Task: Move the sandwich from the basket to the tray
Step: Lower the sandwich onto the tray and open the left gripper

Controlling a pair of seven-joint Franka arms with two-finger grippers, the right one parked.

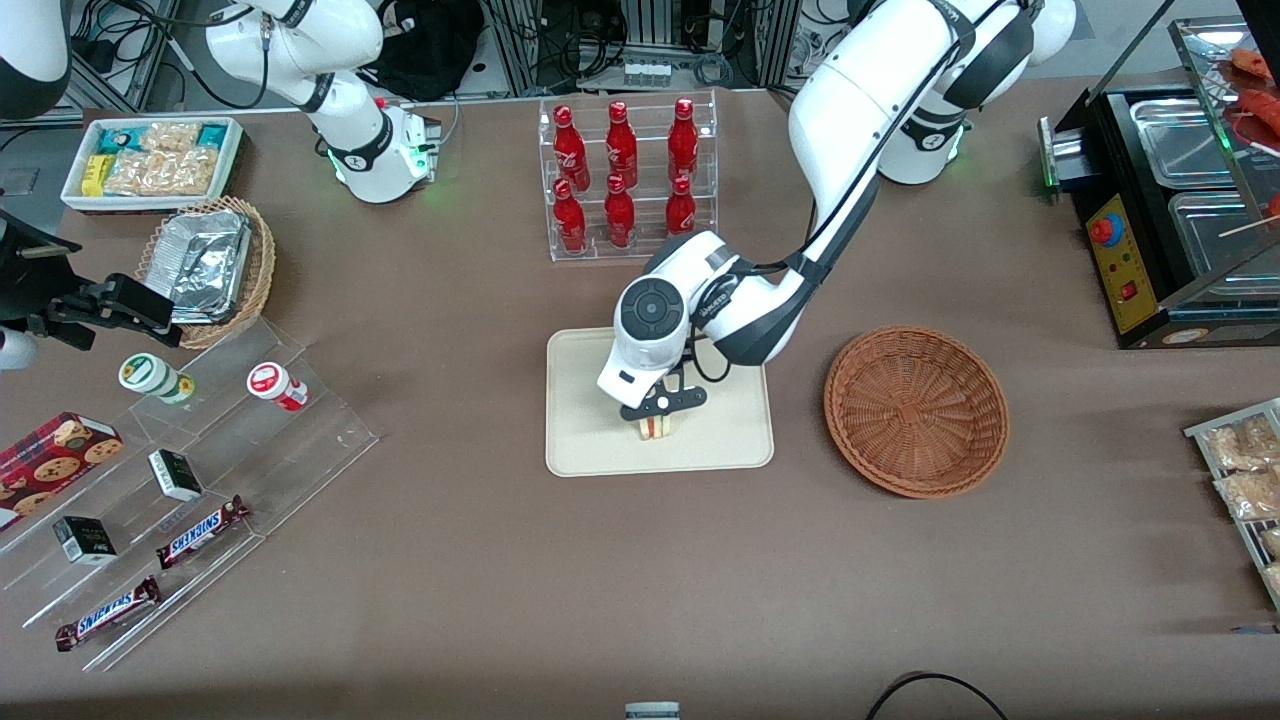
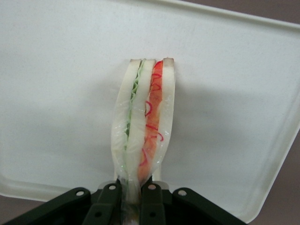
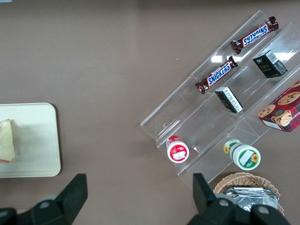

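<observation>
Sandwich (image 2: 143, 126), a pale wedge with green, orange and red filling stripes, standing on edge over the tray (image 1: 590, 450); its long axis runs straight out from the claw (image 2: 133, 199), the cut edge turned toward the wrist camera; the end nearest the claw is pinched between the two fingers (image 2: 108, 201), which are clamped on it, the bread bowing slightly outward farther along. In the front view the sandwich (image 1: 655, 428) hangs directly below the claw (image 1: 660, 408), over the part of the tray nearer the front camera; whether its lower edge already touches the tray cannot be told, though the gap, if any, looks slight. The basket (image 1: 916, 410) sits empty on the desk (image 1: 450, 600) beside the tray, toward the working arm's end and apart from it. Judged from this, the carry is done; what is left is to part the fingers and lift straight up along the wedge's axis; standing on a thin edge, the wedge may tip flat once let go.
</observation>
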